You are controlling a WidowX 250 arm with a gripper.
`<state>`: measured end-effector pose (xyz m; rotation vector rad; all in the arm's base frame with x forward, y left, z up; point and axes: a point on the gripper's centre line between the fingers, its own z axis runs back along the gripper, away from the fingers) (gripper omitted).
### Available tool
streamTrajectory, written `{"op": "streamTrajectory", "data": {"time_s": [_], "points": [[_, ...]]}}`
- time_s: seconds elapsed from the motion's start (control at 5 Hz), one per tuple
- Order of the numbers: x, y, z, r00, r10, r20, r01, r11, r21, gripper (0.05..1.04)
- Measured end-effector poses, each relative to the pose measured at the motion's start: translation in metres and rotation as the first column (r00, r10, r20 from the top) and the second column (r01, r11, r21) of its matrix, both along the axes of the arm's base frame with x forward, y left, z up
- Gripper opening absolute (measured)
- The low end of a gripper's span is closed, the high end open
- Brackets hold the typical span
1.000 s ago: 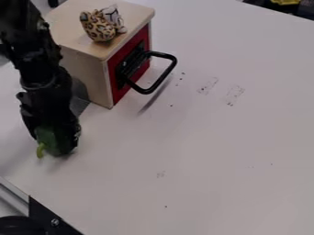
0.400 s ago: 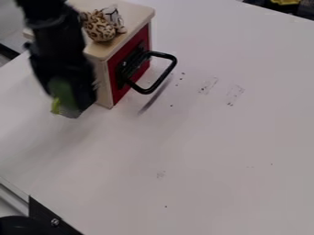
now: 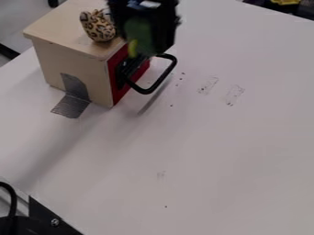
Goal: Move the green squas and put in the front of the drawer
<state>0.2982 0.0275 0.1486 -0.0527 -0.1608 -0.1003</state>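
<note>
Nearest, at the lower left, a black bracket [image 3: 44, 215] and a curved cable [image 3: 13, 202] sit by the edge of the white table [image 3: 215, 156]. Farther in, 1 strip of grey tape [image 3: 72, 105] runs from the table up the side of the wooden box [image 3: 58, 59]. To the right of the box, 2 smudged marks [image 3: 208, 85] lie on the table beyond its front.

The box's red drawer [image 3: 120, 91] looks shut, its black handle [image 3: 163, 75] jutting out over the table. The squash [image 3: 141, 36] is up by the drawer's upper part, near the handle, with its light stem end pointing down. The gripper [image 3: 145, 49] has its jaws closed around it and hangs down from the top edge. Behind and to the left, 1 spotted toy [image 3: 98, 27] rests on top of the box.

The grasp and the lift are done, and much of the carry seems done too. What is left, I judge, is to clear the handle, lower the squash onto the table in front of the drawer, let go and back off. Coming down too close could knock the handle.
</note>
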Motion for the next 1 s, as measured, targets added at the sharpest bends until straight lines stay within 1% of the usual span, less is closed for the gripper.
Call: {"op": "streamTrajectory", "data": {"time_s": [0.2,0.4,0.6,0.8,1.0], "points": [[0.043,-0.011,-0.008,1.000,0.005,-0.014,-0.005,1.000,-0.010,0.881],[0.078,-0.017,-0.023,0.999,0.023,-0.039,-0.022,1.000,0.003,0.881],[0.110,-0.031,-0.046,0.996,0.030,-0.079,-0.030,1.000,0.008,0.881],[0.135,-0.048,-0.079,0.991,0.021,-0.134,-0.016,0.999,0.038,0.881],[0.149,-0.059,-0.103,0.988,0.010,-0.157,-0.002,0.999,0.047,0.881]]}}
